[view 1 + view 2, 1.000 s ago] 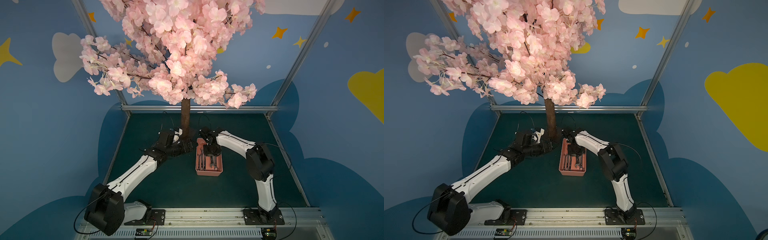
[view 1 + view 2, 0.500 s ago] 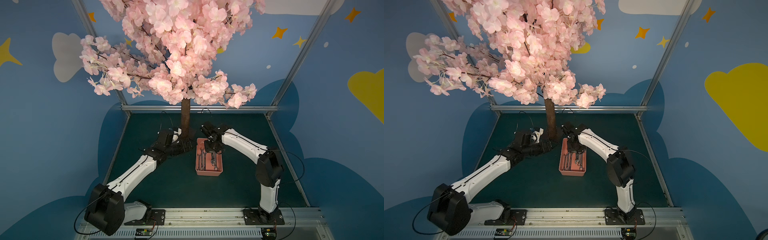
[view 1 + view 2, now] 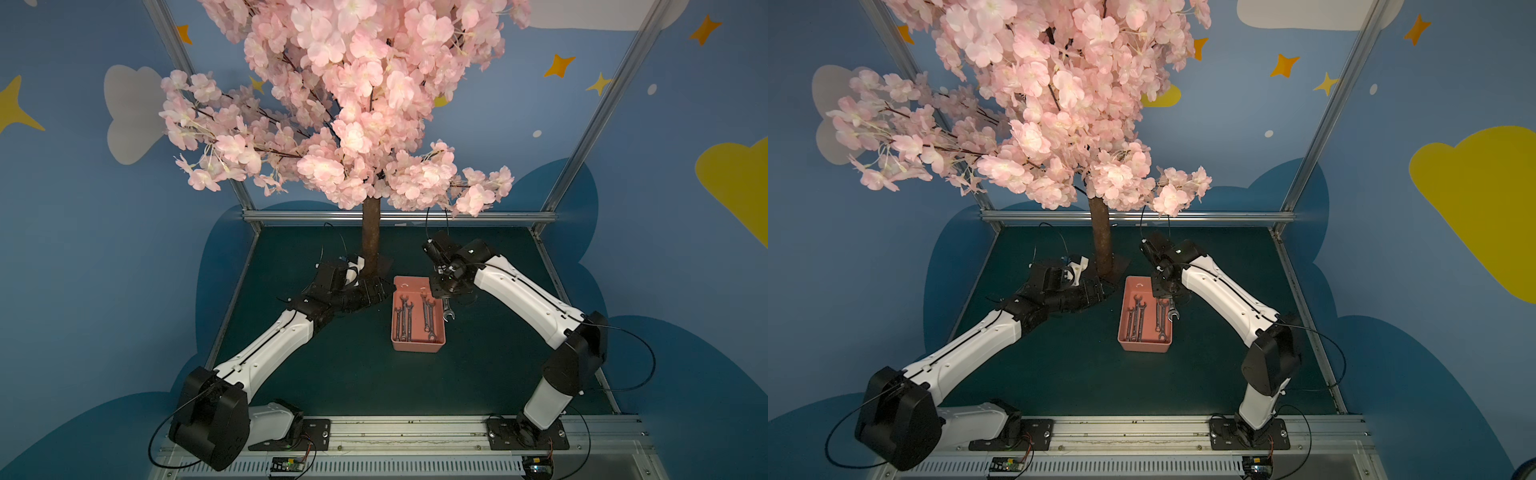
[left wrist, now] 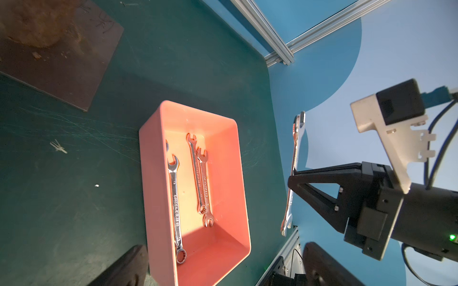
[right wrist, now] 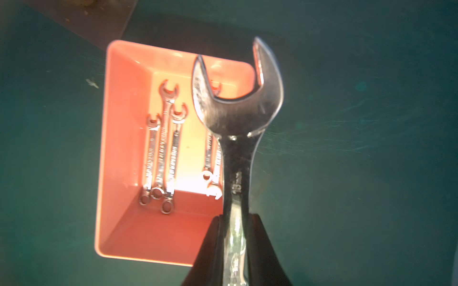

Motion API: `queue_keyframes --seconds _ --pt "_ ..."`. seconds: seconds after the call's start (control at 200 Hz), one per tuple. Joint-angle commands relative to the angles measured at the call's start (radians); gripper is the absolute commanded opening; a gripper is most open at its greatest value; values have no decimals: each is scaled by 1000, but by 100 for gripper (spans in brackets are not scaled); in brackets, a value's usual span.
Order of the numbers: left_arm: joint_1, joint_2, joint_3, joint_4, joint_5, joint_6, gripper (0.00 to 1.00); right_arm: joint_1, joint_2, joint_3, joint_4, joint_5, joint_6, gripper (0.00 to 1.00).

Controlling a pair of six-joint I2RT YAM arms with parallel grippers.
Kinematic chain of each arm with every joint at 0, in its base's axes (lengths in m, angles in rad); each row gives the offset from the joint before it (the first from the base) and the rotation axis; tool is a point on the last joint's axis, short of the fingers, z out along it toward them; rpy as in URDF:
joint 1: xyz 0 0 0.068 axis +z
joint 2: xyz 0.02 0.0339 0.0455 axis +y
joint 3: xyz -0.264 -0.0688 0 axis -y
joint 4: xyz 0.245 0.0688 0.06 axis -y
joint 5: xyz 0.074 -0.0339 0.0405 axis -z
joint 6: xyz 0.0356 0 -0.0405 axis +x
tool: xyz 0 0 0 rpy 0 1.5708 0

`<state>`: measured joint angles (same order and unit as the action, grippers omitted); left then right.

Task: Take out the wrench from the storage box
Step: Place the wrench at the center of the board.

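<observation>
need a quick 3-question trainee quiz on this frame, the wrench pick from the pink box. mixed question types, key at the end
1. True or false: the right gripper is shut on a wrench.
2. How many other wrenches lie inside the storage box?
3. Where is the held wrench? A) flat on the box floor; B) lifted in the air, clear of the box; C) leaning on the box's inner wall.
Key: 1 true; 2 five; 3 B.
</observation>
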<state>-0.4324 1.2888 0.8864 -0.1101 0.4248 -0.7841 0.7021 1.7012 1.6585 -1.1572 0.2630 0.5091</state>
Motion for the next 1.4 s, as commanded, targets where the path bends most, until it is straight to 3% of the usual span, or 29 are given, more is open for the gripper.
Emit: queue_keyframes --seconds 0.0,0.16,0.285,0.631,0.836,0.956,1.156,1.272,1.397 --pt "-20 21 20 15 19 -17 100 -52 -96 -86 -71 32 -63 1" --pt "-60 59 44 19 3 -36 100 -162 -178 -310 38 -33 -85 1" --pt "-87 96 74 23 3 -53 100 -198 -144 -396 157 -75 -88 1" --pt "-123 143 115 15 -15 -64 100 -243 92 -394 339 -132 -116 3" --pt "-124 158 130 4 -19 -52 100 -275 153 -403 396 -171 -130 5" --pt "-124 170 137 3 -15 -50 100 -288 182 -416 426 -182 -135 10" --pt "-124 175 147 -14 -18 -39 100 -291 200 -398 416 -182 -150 38" --pt "-125 175 150 -23 -20 -34 100 -293 186 -385 377 -153 -159 40" --pt "-121 160 153 -50 -31 -17 100 -282 72 -350 301 -145 -154 39"
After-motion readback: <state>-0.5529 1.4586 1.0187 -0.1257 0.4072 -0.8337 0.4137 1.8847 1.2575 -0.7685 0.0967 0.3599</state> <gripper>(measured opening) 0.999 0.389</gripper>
